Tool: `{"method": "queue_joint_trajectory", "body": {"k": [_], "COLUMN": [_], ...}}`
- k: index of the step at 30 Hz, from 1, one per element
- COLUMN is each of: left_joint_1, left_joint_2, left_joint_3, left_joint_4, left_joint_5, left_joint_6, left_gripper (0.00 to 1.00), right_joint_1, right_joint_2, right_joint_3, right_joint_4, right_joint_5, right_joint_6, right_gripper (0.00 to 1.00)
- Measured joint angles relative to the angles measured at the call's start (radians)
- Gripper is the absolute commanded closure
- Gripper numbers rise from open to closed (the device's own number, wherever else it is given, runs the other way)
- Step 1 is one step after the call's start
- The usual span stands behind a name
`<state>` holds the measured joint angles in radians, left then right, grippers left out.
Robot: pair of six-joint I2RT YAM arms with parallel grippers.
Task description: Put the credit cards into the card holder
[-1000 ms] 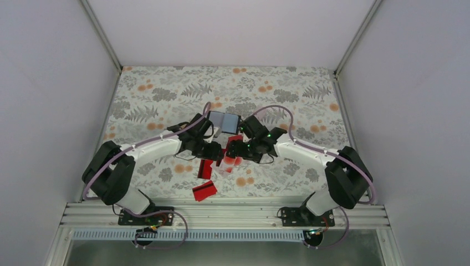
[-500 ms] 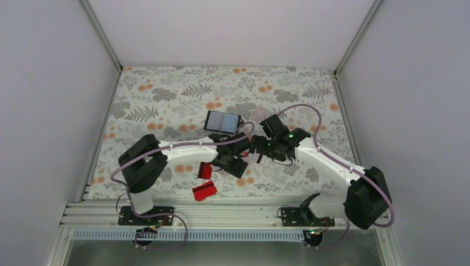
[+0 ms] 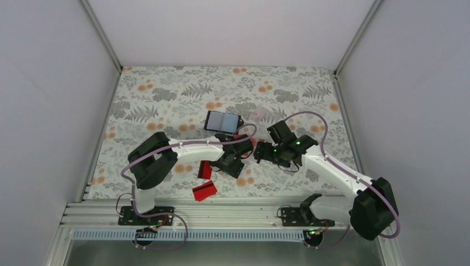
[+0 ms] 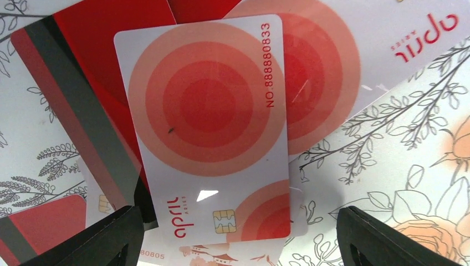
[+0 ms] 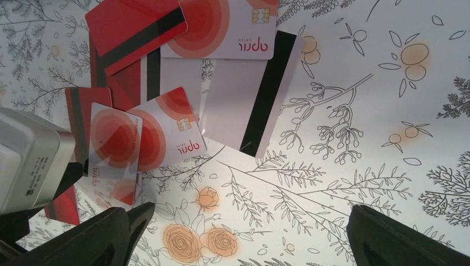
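Observation:
The card holder (image 3: 223,121) lies open on the floral cloth, black with grey-blue pockets, just beyond both grippers. The credit cards lie in a loose pile under my left gripper (image 3: 235,162). In the left wrist view a whitish card with a red dot (image 4: 210,127) lies on top, over red cards with a dark stripe (image 4: 72,111). My left gripper (image 4: 238,246) is open, low over this card and empty. My right gripper (image 3: 259,154) (image 5: 249,233) is open and empty over bare cloth, right of the pile (image 5: 166,133). A white card with a black stripe (image 5: 260,94) lies at the pile's edge.
Two red cards (image 3: 205,169) (image 3: 204,190) lie apart, nearer the arm bases. The left arm's wrist body (image 5: 27,160) shows at the left of the right wrist view. White walls enclose the cloth (image 3: 166,94) on three sides.
My left arm has reached further right and now hangs low over the pile. My right gripper has drawn back to the right, off the cards. The card holder has not moved.

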<state>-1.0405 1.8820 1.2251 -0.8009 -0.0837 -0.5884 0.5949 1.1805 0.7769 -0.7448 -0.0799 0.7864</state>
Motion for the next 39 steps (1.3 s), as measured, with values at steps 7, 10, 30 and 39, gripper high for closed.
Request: {"method": "queue_joint_trajectory", "body": {"k": [7, 10, 30, 39], "left_joint_1": [-0.002, -0.007, -0.037, -0.04], "left_joint_2": [0.014, 0.019, 0.019, -0.162], "left_joint_3": [0.002, 0.007, 0.014, -0.036], "left_joint_4": [-0.006, -0.007, 0.018, 0.087], "left_joint_5": [-0.005, -0.011, -0.028, 0.013], "left_joint_6": [-0.028, -0.044, -0.083, -0.077], "left_gripper": [0.3, 0.37, 0.66, 0.64], "right_joint_1": [-0.007, -0.008, -0.026, -0.043], "right_joint_2": [-0.002, -0.002, -0.015, -0.076], "right_joint_3": [-0.009, -0.009, -0.033, -0.129], "right_joint_4": [0.0, 0.0, 0.04, 0.193], "right_joint_5": [-0.011, -0.018, -0.089, -0.261], "right_joint_6": [-0.019, -0.029, -0.051, 0.002], "right_gripper": [0.01, 0.01, 0.01, 0.01]}}
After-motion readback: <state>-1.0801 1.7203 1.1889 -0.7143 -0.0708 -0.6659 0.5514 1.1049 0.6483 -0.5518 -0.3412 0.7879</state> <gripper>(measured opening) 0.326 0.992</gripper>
